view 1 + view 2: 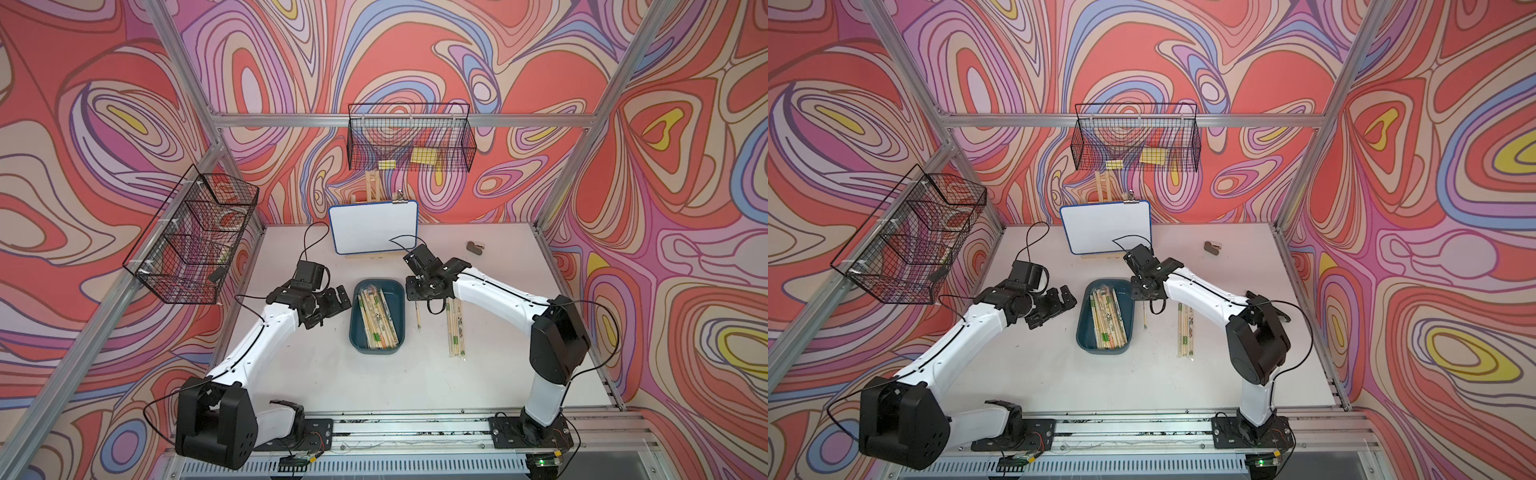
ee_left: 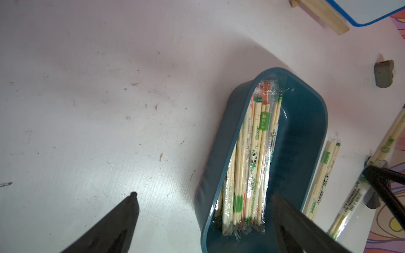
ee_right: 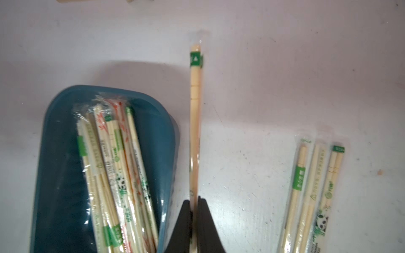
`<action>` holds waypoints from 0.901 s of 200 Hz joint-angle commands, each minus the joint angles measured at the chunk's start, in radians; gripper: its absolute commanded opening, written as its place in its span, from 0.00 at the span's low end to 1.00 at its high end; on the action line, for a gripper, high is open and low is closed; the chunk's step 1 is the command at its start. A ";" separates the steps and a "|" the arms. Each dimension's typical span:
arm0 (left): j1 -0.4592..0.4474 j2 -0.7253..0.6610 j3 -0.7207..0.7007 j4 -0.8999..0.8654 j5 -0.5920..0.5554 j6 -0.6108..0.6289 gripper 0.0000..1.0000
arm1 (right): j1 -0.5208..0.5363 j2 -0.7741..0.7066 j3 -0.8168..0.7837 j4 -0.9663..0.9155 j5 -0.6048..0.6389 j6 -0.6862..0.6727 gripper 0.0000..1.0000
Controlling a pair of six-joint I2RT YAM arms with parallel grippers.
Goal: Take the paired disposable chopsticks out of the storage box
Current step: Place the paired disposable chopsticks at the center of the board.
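While the right gripper [image 3: 194, 202] is clamped on one sleeved pair of chopsticks [image 3: 195, 109], its black fingers pinching the clear wrapper, the teal storage box [image 1: 395, 301] sits near the middle of the white tabletop [image 1: 291, 374], its long sides running from the near edge toward the far edge. The gripped pair, with a green band at its free end, is outside the box, just beside its right wall and roughly parallel to it; whether it touches the tabletop cannot be told. Inside the box the other paired disposable chopsticks [image 1: 376, 318] lie lengthwise, slanting so that their near ends are close to the right wall, their sleeves printed with green blocks, red-orange marks and a panda; the floor at the far right and near left is bare. Three more sleeved pairs [image 1: 455, 328] lie side by side on the tabletop to the right of the gripped pair, apart from the box and pointing the same way. The left gripper [image 2: 203, 196] hangs at the left side of the box with its jaws spread wide and nothing between them; in the left wrist view one finger [image 2: 122, 219] is over bare tabletop and the other over the box. Near the far edge a small whiteboard [image 1: 373, 226] leans on a wooden easel [image 1: 371, 185], and a small grey object [image 1: 473, 247] lies toward the far right corner.
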 commanded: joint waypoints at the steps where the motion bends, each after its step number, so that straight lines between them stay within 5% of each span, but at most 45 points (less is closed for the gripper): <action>1: -0.013 0.005 0.011 0.013 -0.007 -0.015 1.00 | 0.006 0.013 -0.037 -0.059 0.088 0.018 0.00; 180: -0.038 -0.003 0.006 0.004 -0.021 -0.030 1.00 | 0.006 0.076 -0.204 -0.078 0.242 0.084 0.00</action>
